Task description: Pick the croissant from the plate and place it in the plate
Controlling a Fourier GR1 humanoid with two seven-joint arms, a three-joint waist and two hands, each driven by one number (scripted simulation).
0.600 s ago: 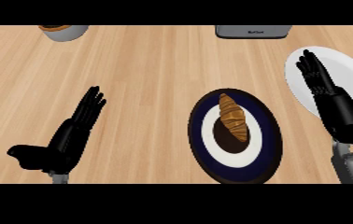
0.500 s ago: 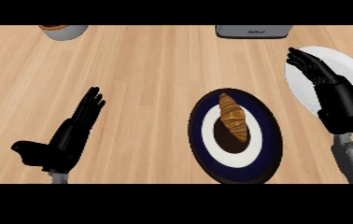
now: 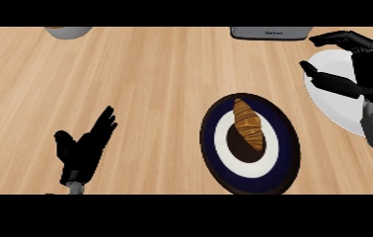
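Observation:
A brown croissant (image 3: 247,124) lies lengthwise on a dark blue plate (image 3: 282,158) with a white inner ring, at centre right of the counter. A plain white plate (image 3: 328,100) sits at the right edge, partly hidden by my right hand (image 3: 350,78). That hand hovers above the white plate, up and to the right of the croissant, with its fingers relaxed, its thumb spread apart, and nothing in it. My left hand (image 3: 84,148) rests open at the lower left, fingers pointing up, far from both plates.
A grey appliance (image 3: 271,32) stands at the counter's far edge, near the right hand. A grey bowl (image 3: 68,31) sits at the far left corner. Bare wooden counter stretches between the left hand and the blue plate.
My right hand has risen toward the far edge and turned, its fingers now spread over the white plate's top. The left hand slid slightly lower. The croissant has not moved.

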